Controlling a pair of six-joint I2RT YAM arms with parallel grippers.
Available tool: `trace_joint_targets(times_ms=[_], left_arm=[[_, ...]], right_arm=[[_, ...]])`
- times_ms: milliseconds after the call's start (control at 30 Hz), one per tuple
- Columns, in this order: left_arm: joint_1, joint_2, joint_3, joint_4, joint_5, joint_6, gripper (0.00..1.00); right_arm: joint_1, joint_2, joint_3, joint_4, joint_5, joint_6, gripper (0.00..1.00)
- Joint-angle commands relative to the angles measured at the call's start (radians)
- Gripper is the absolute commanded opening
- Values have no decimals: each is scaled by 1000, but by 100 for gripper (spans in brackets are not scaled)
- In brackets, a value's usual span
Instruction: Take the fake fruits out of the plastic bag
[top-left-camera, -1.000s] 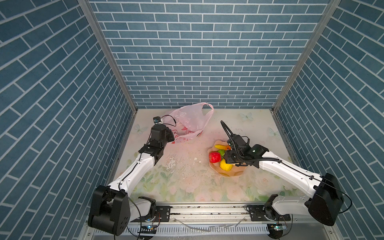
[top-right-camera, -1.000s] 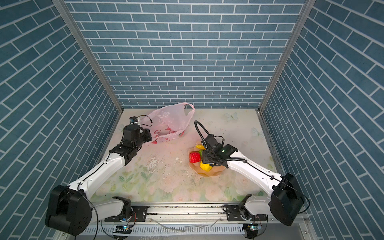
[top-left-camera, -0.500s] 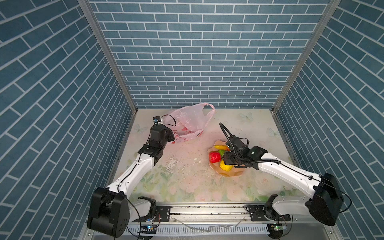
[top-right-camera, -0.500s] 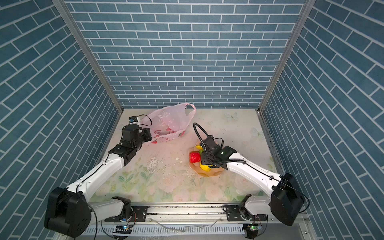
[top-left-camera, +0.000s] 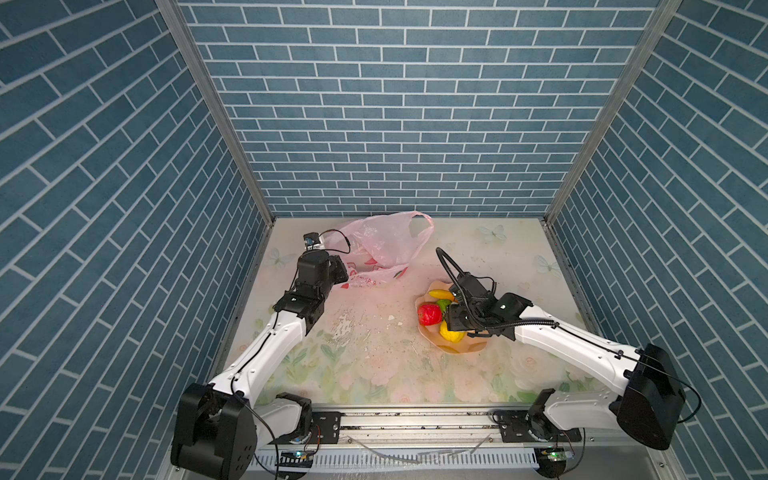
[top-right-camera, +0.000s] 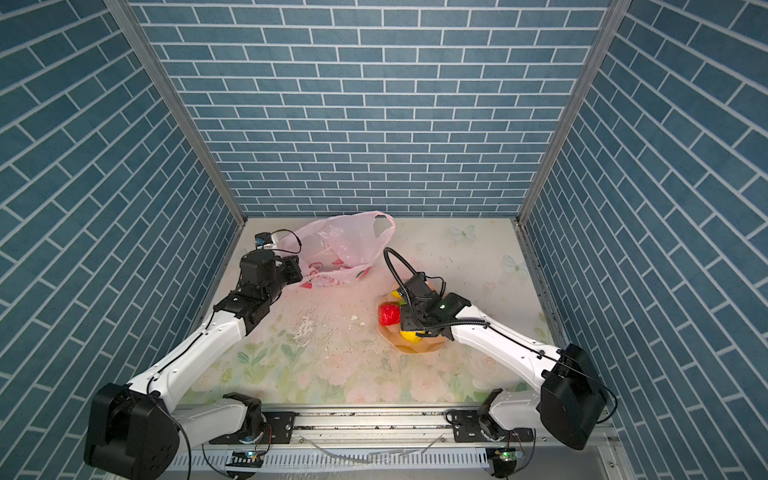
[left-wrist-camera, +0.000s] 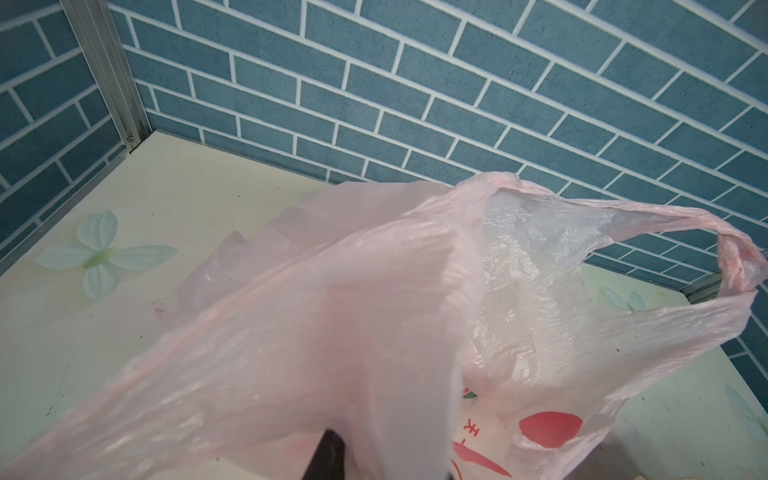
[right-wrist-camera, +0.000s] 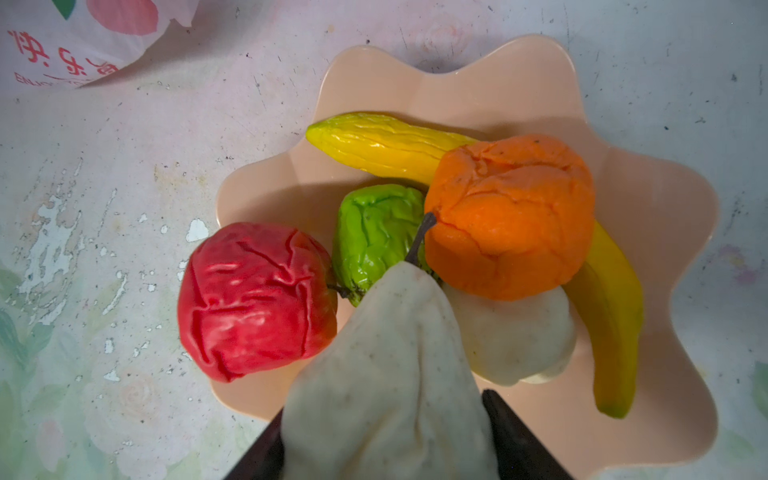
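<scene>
The pink plastic bag lies crumpled at the back left. My left gripper is shut on its near edge, and the film drapes over one dark finger. My right gripper hovers over the peach bowl, shut on a cream-white pear. In the bowl lie a red fruit, a green one, an orange one, a yellow banana, a long bumpy yellow fruit and another cream-white fruit. The bag's inside is partly visible.
Brick-patterned walls close in the table on three sides. The floral tabletop has flaking paint chips left of the bowl. A corner of the bag lies close to the bowl.
My right gripper has drifted slightly left and nearer over the bowl with the pear. The left arm and the bag have barely moved.
</scene>
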Motion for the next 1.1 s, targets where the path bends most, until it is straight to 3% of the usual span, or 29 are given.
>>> trace_joint_targets(times_ms=[0, 167, 333, 467, 733, 867, 1067], left_arm=[[4, -17, -17, 7, 4, -2, 25], [4, -26, -14, 7, 5, -1, 29], [4, -51, 22, -19, 15, 5, 42], [4, -75, 80, -58, 40, 31, 58], [7, -132, 216, -219, 112, 75, 89], [38, -205, 247, -336, 75, 89, 99], [197, -329, 192, -507, -30, 27, 99]], right_arm=[[7, 16, -15, -27, 37, 37, 68], [9, 21, -11, -37, 48, 37, 72], [15, -2, 16, -73, 80, 39, 75], [18, -56, 67, -135, 130, 32, 84], [-9, -182, 198, -228, 233, -34, 90], [-117, -231, 196, -193, 272, -118, 92], [-388, -256, 86, 17, 194, -217, 93]])
